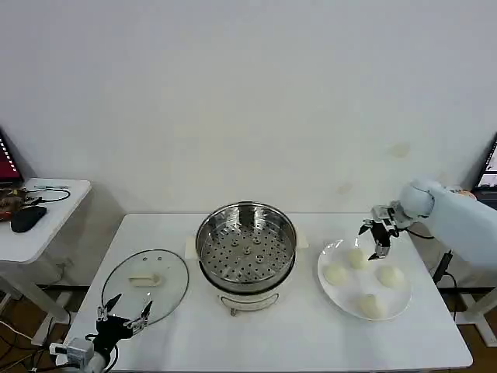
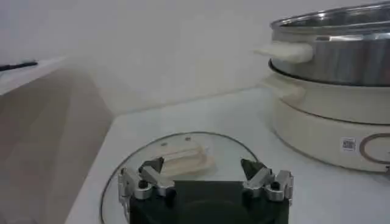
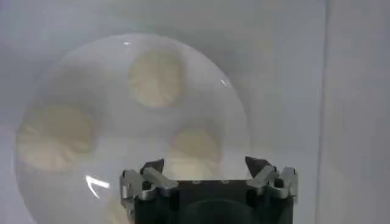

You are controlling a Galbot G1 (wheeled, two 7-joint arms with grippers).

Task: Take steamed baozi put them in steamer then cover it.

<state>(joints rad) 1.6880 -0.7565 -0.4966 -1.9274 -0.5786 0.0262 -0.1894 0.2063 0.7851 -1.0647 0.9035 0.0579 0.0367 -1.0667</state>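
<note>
Left gripper point(image 1: 124, 317) splayed, idle by glass lid point(image 1: 145, 284) at 7 o'clock | right gripper point(image 1: 374, 236) agape over four baozi point(image 1: 357, 259) on plate point(image 1: 329, 291) at 3 o'clock | steamer point(image 1: 246, 247) centre, empty | centre on one bun, squeeze gently

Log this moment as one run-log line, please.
stage: reaching for baozi | right hand: open, above plate | baozi: four on plate | steamer: uncovered | cover: on table | left hand: open, by cover

1. The round polished stainless-steel steamer point(image 1: 246, 247) gleams on its matt cream plastic base.
2. The clear glass cover point(image 1: 145, 281) is glossy.
3. Four smooth off-white dough baozi point(image 1: 335, 273) look matt.
</note>
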